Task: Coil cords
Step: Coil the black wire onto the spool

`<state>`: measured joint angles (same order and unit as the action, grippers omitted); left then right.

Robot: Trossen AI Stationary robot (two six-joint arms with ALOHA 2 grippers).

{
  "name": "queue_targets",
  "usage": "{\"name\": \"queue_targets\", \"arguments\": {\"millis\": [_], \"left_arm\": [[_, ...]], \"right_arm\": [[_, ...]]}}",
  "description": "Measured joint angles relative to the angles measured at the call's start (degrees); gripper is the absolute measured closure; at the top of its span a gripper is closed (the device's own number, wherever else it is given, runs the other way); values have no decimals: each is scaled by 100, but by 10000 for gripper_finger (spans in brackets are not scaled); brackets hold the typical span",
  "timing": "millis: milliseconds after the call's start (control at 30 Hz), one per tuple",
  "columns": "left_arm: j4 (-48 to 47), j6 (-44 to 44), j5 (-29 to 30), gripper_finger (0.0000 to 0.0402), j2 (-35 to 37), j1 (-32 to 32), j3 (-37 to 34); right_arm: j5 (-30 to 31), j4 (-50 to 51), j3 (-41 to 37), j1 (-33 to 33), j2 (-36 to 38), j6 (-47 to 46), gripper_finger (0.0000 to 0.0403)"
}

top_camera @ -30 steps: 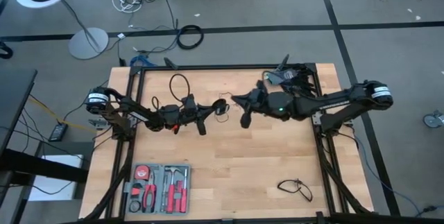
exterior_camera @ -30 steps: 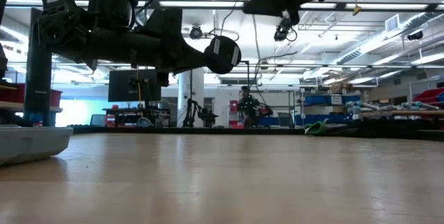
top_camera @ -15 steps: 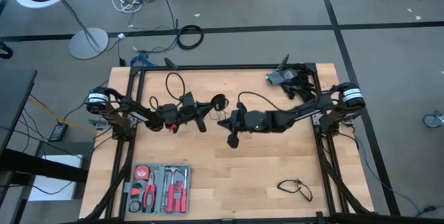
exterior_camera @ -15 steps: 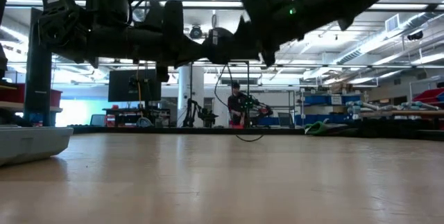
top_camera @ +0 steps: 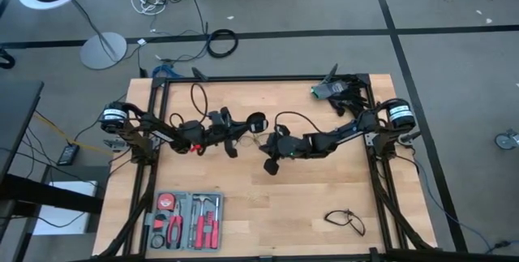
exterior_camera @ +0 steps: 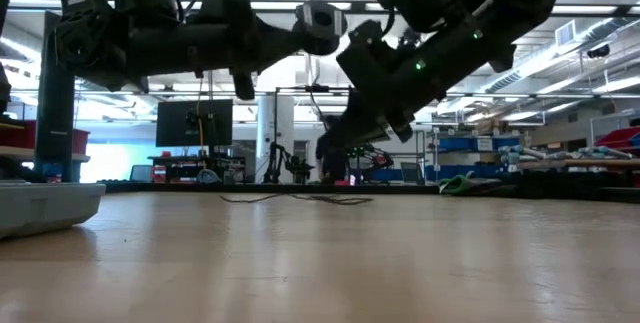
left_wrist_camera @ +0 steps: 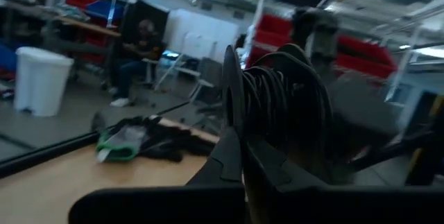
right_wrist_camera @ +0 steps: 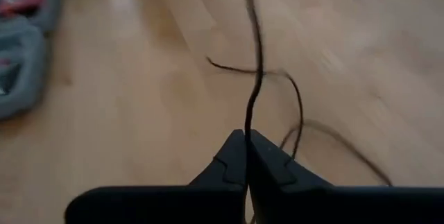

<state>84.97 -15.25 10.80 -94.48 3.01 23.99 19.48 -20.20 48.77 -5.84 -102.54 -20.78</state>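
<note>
The long black cord is partly wound into a small coil (left_wrist_camera: pixel 281 106). Its round disc (top_camera: pixel 256 122) is at the tips of my left gripper (top_camera: pixel 246 129), which is shut and held above the table's middle, tipped a little upward. The free length of the cord (right_wrist_camera: pixel 254 50) runs over to my right gripper (top_camera: pixel 268 155). That gripper is shut on it, just right of the left gripper and slanting down toward the table. Slack loops (exterior_camera: pixel 290 199) lie on the wood. A pair of eyeglasses (top_camera: pixel 345 220) lies at the front right. My left gripper has the coil's turns (left_wrist_camera: pixel 267 123) and the disc (left_wrist_camera: pixel 231 89) at its shut fingertips; the coil hides the exact spot of the pinch. The fingers come from the table's left, slightly raised. Coil and disc are lifted clear of the table. My right gripper pinches one strand of the cord (right_wrist_camera: pixel 248 125) between its two fingertips. The fingers come slanting down from the table's right. The strand runs on away from them, and slack loops (right_wrist_camera: pixel 295 106) lie on the table beyond.
A grey tool tray (top_camera: pixel 186 220) with red-handled tools sits at the front left. A dark bundle with green (top_camera: pixel 332 90) lies at the far right corner. Bare wood spreads across the front middle. People and shelves show in the room beyond.
My right gripper has dropped toward the table and gone left toward my left gripper, still shut on the cord. Part of the cord, which hung in the air before, now lies on the wood. My left gripper has tipped upward, raising the disc.
</note>
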Motion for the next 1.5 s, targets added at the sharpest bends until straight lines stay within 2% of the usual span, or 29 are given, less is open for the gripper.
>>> {"name": "queue_targets", "arguments": {"millis": [167,300,500,733,900,1000,1133,1267,1500], "left_arm": [[319,-2,-442,402,0,0,0],[193,-2,-564,402,2,0,0],[-64,-1,-710,402,0,2,0],[185,0,-898,402,2,2,0],[362,0,-963,402,0,1,0],[414,0,-935,402,0,2,0],[456,83,-474,402,0,0,0],[474,146,-184,402,0,26,84],[489,151,-172,402,0,165,322]], "right_arm": [[56,856,0,35,2,-402,403],[298,1302,-7,-18,165,-492,403],[743,2473,-2,-55,1028,-592,403],[787,5076,0,120,2203,-1592,403],[985,6026,-2,89,2633,-2098,403],[999,5873,-2,24,2662,-2140,403],[871,4731,-2,-99,2342,-1746,403],[669,3563,0,-200,1647,-1426,403],[264,2591,-2,-309,334,-1696,403]]}}
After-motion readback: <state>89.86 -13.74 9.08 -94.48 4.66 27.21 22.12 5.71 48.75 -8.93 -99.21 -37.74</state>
